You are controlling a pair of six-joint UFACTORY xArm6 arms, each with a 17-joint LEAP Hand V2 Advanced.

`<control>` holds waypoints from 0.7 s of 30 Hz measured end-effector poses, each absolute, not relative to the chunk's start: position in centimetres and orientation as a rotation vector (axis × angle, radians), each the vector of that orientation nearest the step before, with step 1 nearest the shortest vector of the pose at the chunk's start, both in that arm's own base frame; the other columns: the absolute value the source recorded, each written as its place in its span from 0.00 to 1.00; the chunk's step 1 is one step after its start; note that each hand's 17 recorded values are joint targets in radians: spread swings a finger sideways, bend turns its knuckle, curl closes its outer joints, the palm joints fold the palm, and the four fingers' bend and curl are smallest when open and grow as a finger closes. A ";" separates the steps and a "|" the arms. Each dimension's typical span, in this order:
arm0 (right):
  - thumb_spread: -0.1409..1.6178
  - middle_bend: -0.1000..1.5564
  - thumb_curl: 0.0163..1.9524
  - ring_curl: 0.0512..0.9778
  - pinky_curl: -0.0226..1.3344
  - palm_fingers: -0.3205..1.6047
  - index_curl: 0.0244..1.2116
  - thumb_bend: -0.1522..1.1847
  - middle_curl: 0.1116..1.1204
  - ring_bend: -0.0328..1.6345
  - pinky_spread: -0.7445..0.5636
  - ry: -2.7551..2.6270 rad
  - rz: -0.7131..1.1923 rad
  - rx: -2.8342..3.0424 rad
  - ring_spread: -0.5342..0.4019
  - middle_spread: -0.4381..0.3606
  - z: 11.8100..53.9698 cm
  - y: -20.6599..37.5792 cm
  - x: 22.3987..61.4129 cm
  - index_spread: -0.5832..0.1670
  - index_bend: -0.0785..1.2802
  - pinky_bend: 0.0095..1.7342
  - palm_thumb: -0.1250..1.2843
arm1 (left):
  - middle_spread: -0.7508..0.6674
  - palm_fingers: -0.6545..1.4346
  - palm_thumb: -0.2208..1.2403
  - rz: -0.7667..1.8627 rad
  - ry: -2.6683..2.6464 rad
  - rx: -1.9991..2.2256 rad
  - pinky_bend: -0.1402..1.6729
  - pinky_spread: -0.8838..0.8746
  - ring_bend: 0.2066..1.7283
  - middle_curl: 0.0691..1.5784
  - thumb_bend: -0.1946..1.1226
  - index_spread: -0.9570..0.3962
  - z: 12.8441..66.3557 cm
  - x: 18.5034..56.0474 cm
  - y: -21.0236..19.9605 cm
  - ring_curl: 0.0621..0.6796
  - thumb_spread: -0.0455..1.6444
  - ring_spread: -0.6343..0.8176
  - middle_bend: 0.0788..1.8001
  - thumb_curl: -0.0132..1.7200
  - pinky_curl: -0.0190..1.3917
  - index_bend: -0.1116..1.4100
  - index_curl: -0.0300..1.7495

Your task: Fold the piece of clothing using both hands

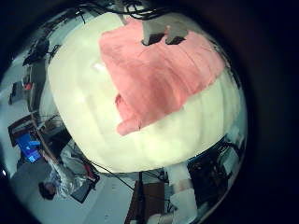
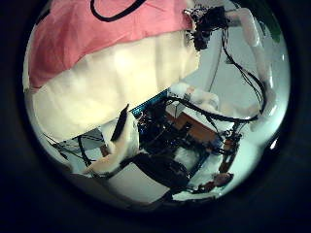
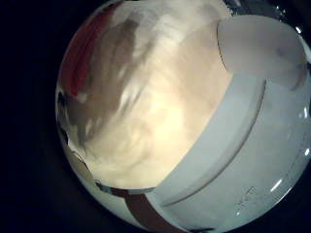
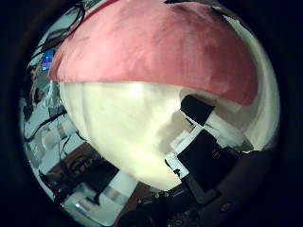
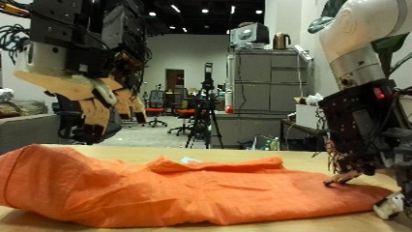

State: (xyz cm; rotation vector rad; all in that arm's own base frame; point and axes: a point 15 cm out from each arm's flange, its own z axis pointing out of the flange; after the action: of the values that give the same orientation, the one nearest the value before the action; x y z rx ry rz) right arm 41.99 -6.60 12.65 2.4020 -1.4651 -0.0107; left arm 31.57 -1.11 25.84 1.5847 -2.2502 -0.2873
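Orange clothing (image 5: 181,188) is spread unfolded on the table (image 5: 296,155) (nothing gripped); left hand (image 5: 97,97) and right hand (image 5: 367,145) are held loosely open.

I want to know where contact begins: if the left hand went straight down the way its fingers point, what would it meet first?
Most likely the orange garment spread on the table. The left hand hangs above it, fingers relaxed and pointing down, nothing visible between; depth is uncertain.

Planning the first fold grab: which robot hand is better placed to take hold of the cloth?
Probably the right robot hand: it is down at the orange cloth's edge on the table. The left robot hand hangs well above it.
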 end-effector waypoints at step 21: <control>0.61 0.71 0.24 0.49 0.34 0.89 0.57 0.14 0.53 0.72 0.17 -1.559 0.276 2.511 0.29 0.35 17.1 -7.3 45.4 0.31 0.68 0.56 0.83 | 0.88 0.28 0.49 -0.277 -2.263 1.596 0.22 0.82 0.13 0.09 0.13 0.82 26.7 31.3 -0.6 0.25 0.69 0.85 0.05 0.19 0.24 0.17 0.16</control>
State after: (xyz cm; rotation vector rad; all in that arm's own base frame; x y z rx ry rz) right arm 45.43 -7.25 17.07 2.5106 -1.5594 0.2756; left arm 31.35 -0.64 26.74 1.5963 -2.2629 -0.2768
